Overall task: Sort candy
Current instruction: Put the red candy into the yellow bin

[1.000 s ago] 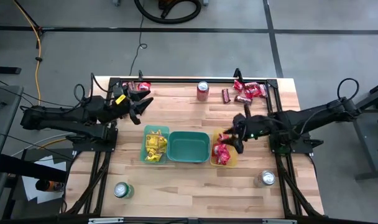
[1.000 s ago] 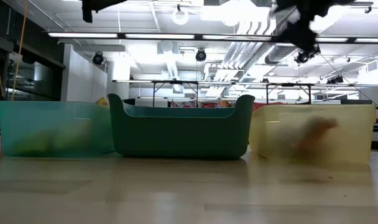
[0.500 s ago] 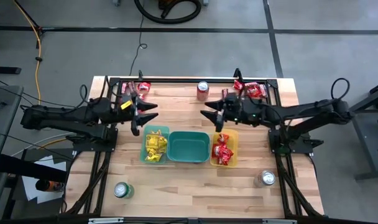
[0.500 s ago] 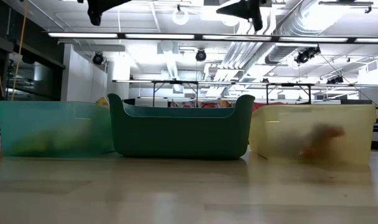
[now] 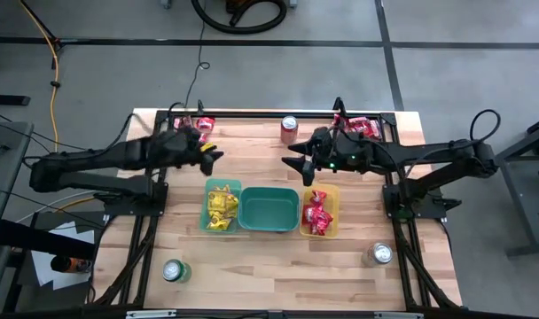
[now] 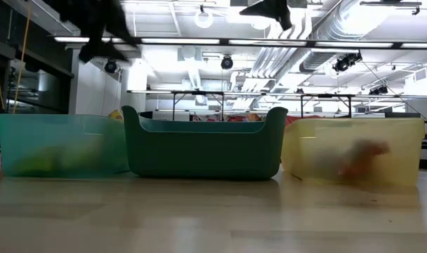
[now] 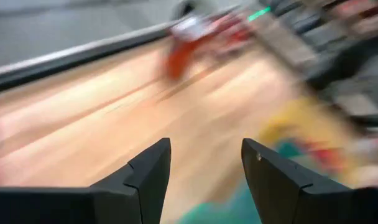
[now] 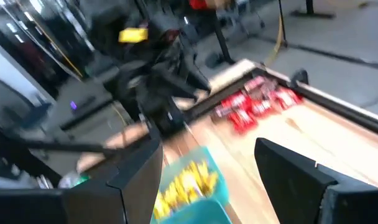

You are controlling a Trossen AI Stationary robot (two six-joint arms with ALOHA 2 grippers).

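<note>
Three plastic bins sit mid-tabletop in a row: teal bin (image 5: 222, 208) w/ yellow packets (image 5: 221, 205), dark green tub (image 5: 269, 209) w/ no sweets seen in it, yellow bin (image 5: 321, 213) w/ red packets (image 5: 318, 215). Unsorted shiny wrapped candy lies along the far edge of the wooden tabletop (image 5: 278, 266): a red cluster at the left far corner (image 5: 199, 123), more red and dark brown pieces at the right far corner (image 5: 358, 129). Left claw (image 5: 209, 157) hovers above the wood just beyond the teal bin; fingers (image 7: 145, 174) stand apart w/ nothing between them, tho a small yellow patch shows by its tip in the high view, too small to identify. Right claw (image 5: 296, 166) hangs beyond the green tub & yellow bin, spread wide and empty in its wrist view. Judged step: reaching for the next piece. To do it well, each arm should take the pile on its own side, single out one wrapper at the cluster's edge, come down square over it and close across its narrow width, keeping clear of the red drink can (image 5: 289, 128) btwn the arms. Two more cans stand at the near corners.
</note>
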